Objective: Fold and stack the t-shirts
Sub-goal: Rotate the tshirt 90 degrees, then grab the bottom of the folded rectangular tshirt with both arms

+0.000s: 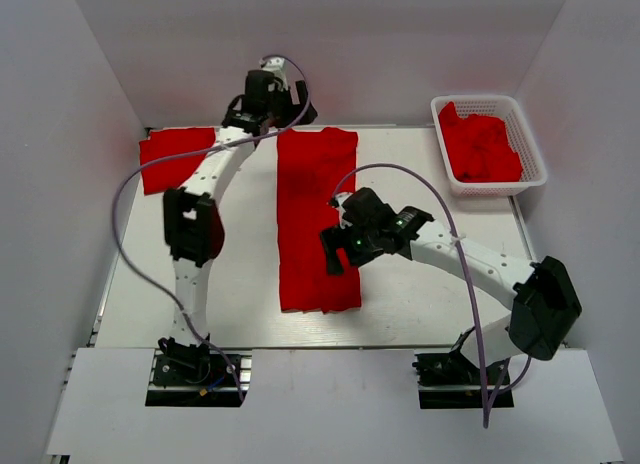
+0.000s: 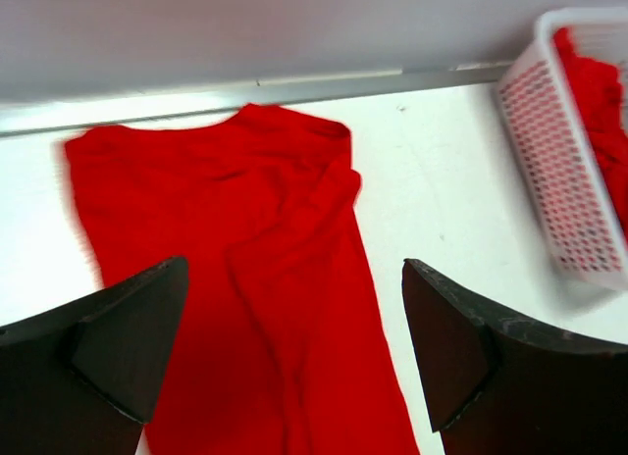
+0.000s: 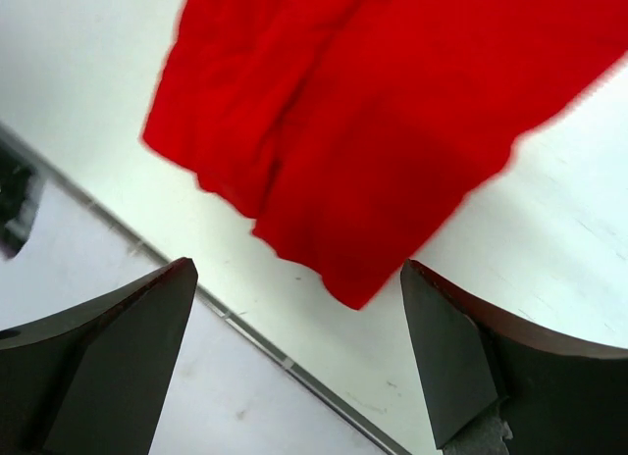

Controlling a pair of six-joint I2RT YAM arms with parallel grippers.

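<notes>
One red t-shirt [image 1: 315, 219] lies flat mid-table as a long strip, folded lengthwise, collar end at the back. My left gripper [image 1: 280, 109] hovers open and empty above the collar end. In the left wrist view the shirt [image 2: 255, 278] lies between and beyond the fingers [image 2: 118, 337]. My right gripper [image 1: 335, 252] is open and empty over the strip's right edge near the hem. In the right wrist view the hem end [image 3: 373, 122] lies beyond the fingertips [image 3: 451, 347]. A second red t-shirt [image 1: 175, 156] lies folded at the back left.
A white lattice basket [image 1: 530, 134] at the back right holds more crumpled red t-shirts [image 1: 482, 144]; it also shows in the left wrist view [image 2: 564, 180]. The table's near edge [image 3: 285, 362] runs just past the hem. Walls close the table at the back and sides.
</notes>
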